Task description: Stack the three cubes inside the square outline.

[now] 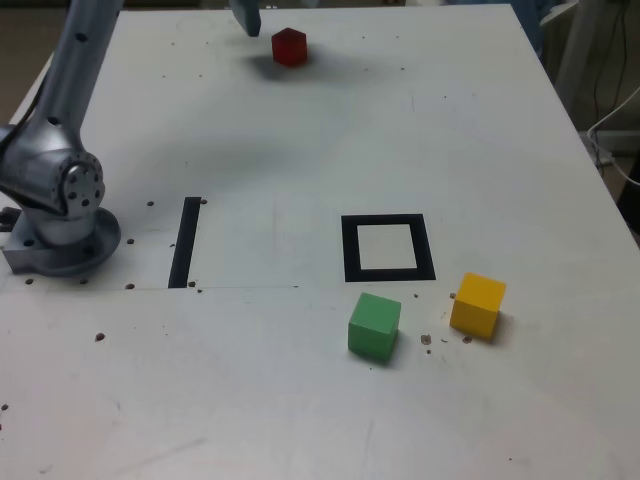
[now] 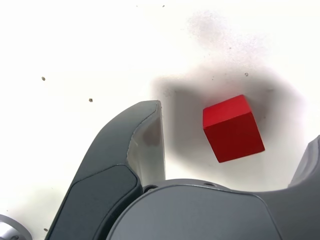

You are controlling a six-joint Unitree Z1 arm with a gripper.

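— Where does your red cube (image 2: 233, 129) sit against the claw?
— It lies in the gap between your two fingers in the wrist view, touching neither. Your gripper (image 2: 238, 121) is spread wide, with nothing held.
— Is it turned to suit your grip?
— Not quite, I'd say. Its sides look skewed to your fingers, and being a cube it gives you no long axis to follow. You may want a small twist of the wrist first, or closing could swivel it. I can't tell from here whether your fingertips are low enough.
— And from outside?
— In the exterior view you have the cube up near the far edge of the white table (image 1: 480, 110), just beside the one finger that shows clearly; the rest of your claw is cut off. You have a single arm (image 1: 72, 85), so no choice of side.
— What about your target?
— Your square outline (image 1: 350, 250) has nothing inside it. The green cube (image 1: 374, 326) is just below it in the exterior view, and the yellow cube (image 1: 478, 305) is below and to the right; both are outside the frame and apart from each other.
— So which step are you on?
— Picking up the red one, by my reading: line up, lower if you need to, then close. No stack is started, so whichever cube you set down first must sit squarely in the outline
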